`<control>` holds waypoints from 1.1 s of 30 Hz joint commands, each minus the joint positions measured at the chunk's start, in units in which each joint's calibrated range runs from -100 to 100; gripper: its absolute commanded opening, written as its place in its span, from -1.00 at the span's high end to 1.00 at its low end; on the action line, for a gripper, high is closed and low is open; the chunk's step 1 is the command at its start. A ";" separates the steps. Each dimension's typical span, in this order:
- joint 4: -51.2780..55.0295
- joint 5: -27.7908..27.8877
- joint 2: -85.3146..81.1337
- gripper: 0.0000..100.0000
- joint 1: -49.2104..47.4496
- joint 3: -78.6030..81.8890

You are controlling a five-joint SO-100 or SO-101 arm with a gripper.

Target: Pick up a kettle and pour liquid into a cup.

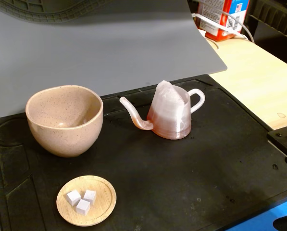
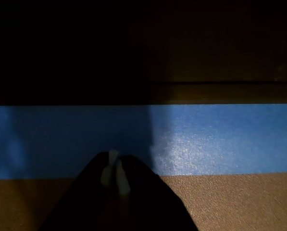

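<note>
In the fixed view, the translucent pinkish kettle (image 1: 171, 113) stands upright on the black mat (image 1: 205, 178). Its thin curved spout points left toward the cup and its loop handle faces right. Reddish-brown liquid (image 1: 169, 127) shows through its lower body. The large beige speckled cup (image 1: 65, 120) stands to the left, apart from the spout, and looks empty. Part of the gripper shows at the lower right edge of the fixed view. In the dim wrist view my gripper (image 2: 114, 174) comes in from the bottom edge as a dark shape. Its pale fingertips lie together and hold nothing, over a blue strip (image 2: 220, 139) and brown surface.
A small wooden dish (image 1: 87, 200) with three white cubes lies at the front left of the mat. A grey sheet (image 1: 109, 43) covers the back. A light wooden table (image 1: 254, 77) and a red-and-white carton (image 1: 225, 17) are at the right, and black hardware (image 1: 283, 139) sits at the right edge.
</note>
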 commanded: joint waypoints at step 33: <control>-35.84 0.13 14.16 0.98 -1.37 0.39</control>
